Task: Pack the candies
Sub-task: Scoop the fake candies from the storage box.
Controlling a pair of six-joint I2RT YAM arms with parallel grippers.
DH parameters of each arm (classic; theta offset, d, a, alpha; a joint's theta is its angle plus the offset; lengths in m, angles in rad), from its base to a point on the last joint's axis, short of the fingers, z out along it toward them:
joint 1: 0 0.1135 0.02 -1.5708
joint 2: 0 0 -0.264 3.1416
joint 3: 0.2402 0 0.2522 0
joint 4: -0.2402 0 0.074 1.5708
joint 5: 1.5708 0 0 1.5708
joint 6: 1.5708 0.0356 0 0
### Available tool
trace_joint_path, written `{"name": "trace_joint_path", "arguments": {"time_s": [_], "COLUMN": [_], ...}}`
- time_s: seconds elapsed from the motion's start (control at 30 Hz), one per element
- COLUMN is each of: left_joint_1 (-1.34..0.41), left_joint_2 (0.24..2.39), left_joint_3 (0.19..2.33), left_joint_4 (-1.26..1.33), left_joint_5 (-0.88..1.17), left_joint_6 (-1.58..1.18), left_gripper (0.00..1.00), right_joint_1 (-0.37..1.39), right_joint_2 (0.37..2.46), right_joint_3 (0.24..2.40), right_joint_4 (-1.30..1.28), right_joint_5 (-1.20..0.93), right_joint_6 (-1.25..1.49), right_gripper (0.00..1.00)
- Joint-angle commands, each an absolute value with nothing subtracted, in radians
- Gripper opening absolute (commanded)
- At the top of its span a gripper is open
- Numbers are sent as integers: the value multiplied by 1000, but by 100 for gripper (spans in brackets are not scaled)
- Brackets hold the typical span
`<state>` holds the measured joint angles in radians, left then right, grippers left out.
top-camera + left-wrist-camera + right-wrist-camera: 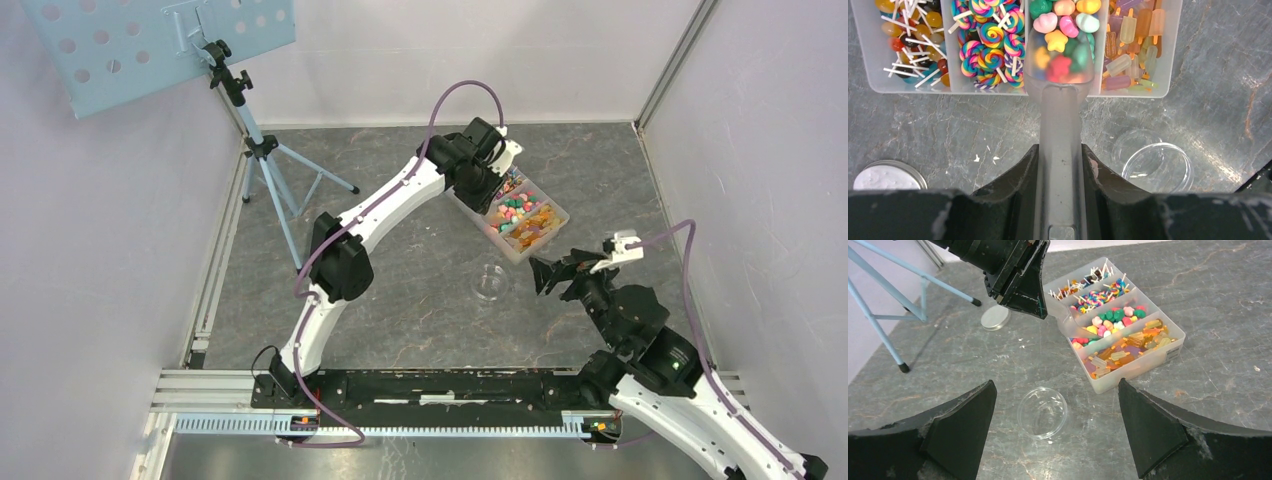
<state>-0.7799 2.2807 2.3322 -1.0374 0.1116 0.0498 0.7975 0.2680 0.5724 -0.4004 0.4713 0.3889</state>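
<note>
The candies (1045, 22) fill a clear divided box (913, 89): small pink, green and yellow sweets, with lollipops and ice-lolly shapes in the other compartments. My left gripper (1060, 150) is shut on the handle of a translucent scoop (1060, 115). The scoop's bowl lies over the small-sweets compartment at the box's near wall, with a few coloured sweets in it. A clear empty round cup (1042, 412) stands on the table in front of the box (1133, 371). To the right of the cup, my right gripper (1056, 384) hangs open and holds nothing. From above, the left gripper (490, 165) is at the box's far-left end.
A grey round lid disc (995, 318) lies left of the box, beside the left arm. At the back left stands a tripod (265, 150) carrying a perforated board (150, 40). Walls close in the marbled grey table (400, 300) on three sides.
</note>
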Motion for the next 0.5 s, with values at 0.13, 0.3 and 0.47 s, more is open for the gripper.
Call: {"name": "trace_joint_path", "arguments": {"time_s": [0.13, 0.3, 0.47], "left_joint_1": [-783, -784, -784], "left_joint_2": [2198, 2179, 2162], "left_joint_3": [2141, 2088, 2052], "left_joint_4": [-890, -858, -830], "left_joint_5": [83, 78, 77], "left_joint_6": [25, 35, 42], "left_gripper": [2, 2, 2], "right_joint_1": [798, 792, 702], "right_joint_2": [470, 617, 690], "right_joint_3": [652, 700, 724], "right_joint_4": [-320, -261, -186], "right_joint_5": [627, 754, 727], "right_joint_6": [302, 216, 184], "right_gripper": [98, 97, 93]}}
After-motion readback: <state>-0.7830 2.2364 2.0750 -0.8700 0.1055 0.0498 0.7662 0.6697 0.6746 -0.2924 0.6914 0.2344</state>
